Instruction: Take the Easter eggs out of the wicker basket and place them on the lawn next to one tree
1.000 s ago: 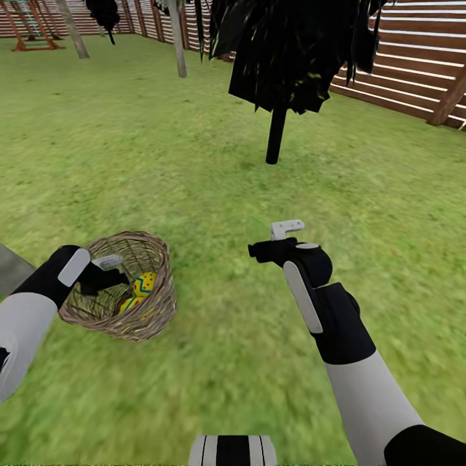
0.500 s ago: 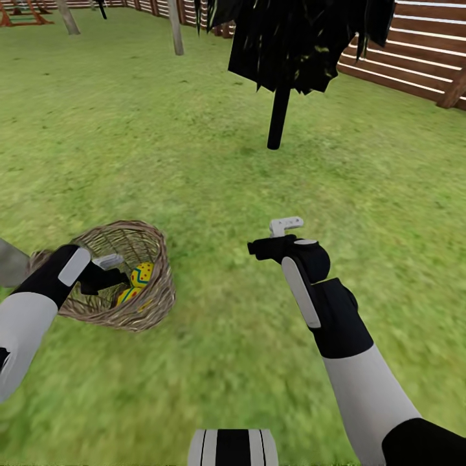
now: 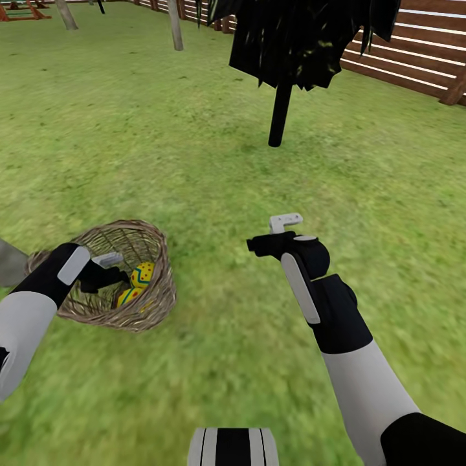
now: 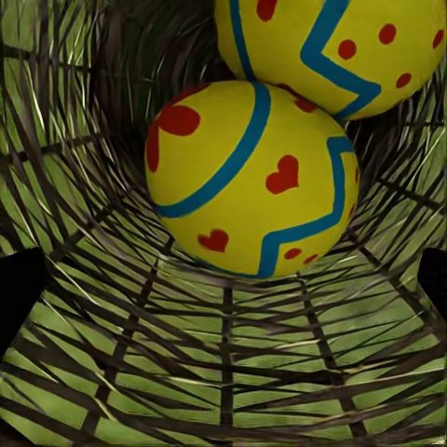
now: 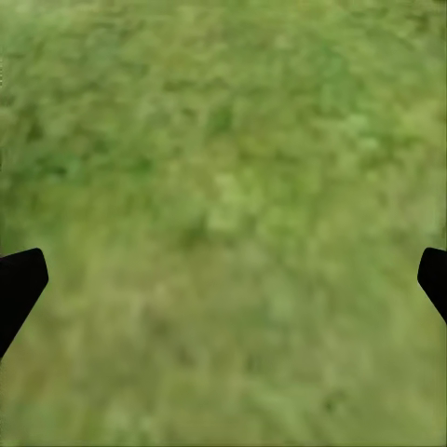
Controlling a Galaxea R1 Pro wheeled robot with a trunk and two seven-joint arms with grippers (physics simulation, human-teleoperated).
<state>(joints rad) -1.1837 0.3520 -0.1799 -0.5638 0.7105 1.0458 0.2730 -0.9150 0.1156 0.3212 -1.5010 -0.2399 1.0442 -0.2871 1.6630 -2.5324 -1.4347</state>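
Observation:
The wicker basket [image 3: 152,310] stands on the lawn [image 3: 213,194] at the lower left. Two yellow Easter eggs with blue zigzags and red hearts lie in it, one [image 3: 144,274] above the other [image 3: 129,296]. My left gripper [image 3: 122,276] reaches into the basket, open. In the left wrist view the nearer egg [image 4: 247,177] sits just beyond the open gripper [image 4: 223,289], and the second egg [image 4: 345,47] lies behind it against the basket wall [image 4: 223,372]. My right gripper [image 3: 270,233] hovers open over bare grass; the right wrist view has the gripper [image 5: 223,279] above the lawn [image 5: 223,168].
A black-trunked tree [image 3: 279,113] with near-black foliage stands straight ahead. Pale grey trunks rise farther back [image 3: 175,26] and at the far left [image 3: 66,13]. A brown slat fence [image 3: 414,58] runs along the right. A grey slab [image 3: 10,262] lies left of the basket.
The whole picture has shifted upward a little, so the camera moved. Both arms keep their poses, and the left gripper stays inside the basket by the eggs.

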